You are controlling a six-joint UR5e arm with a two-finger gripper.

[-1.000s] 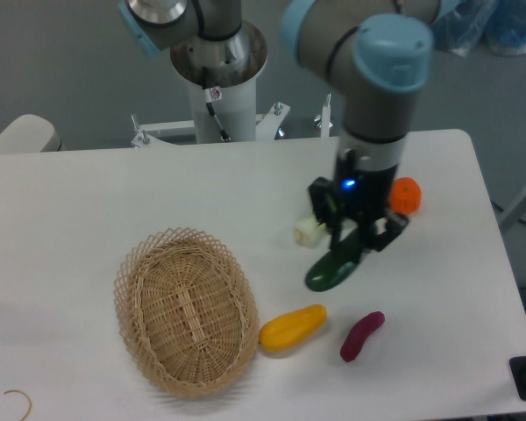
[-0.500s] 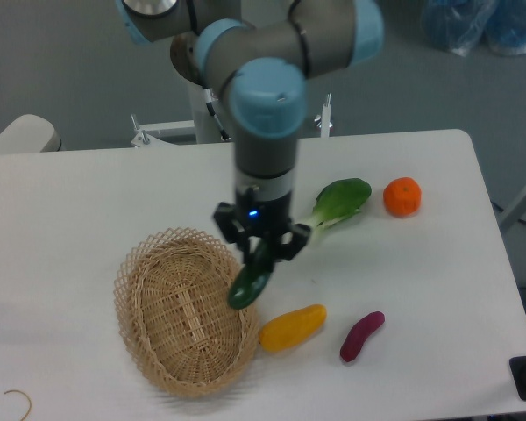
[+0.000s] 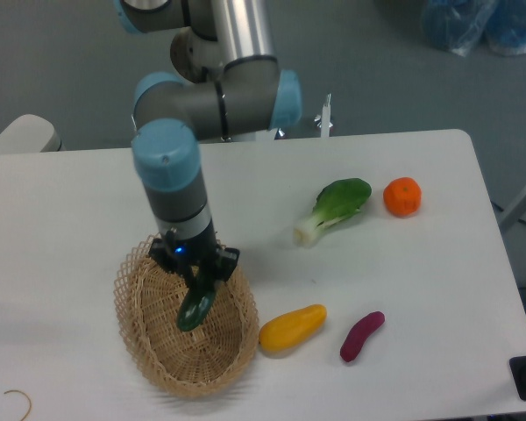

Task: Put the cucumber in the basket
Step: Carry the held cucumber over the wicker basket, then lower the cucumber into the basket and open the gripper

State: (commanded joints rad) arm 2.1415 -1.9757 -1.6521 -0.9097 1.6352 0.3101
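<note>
The gripper [image 3: 197, 274] hides the cucumber's [image 3: 194, 307] upper end, and the arm covers part of the basket's [image 3: 149, 351] far rim.

Dark green cucumber [image 3: 195, 304], tan open-weave basket [image 3: 149, 355], yellow vegetable [image 3: 292, 327], seemingly purple one [image 3: 361, 336].
</note>
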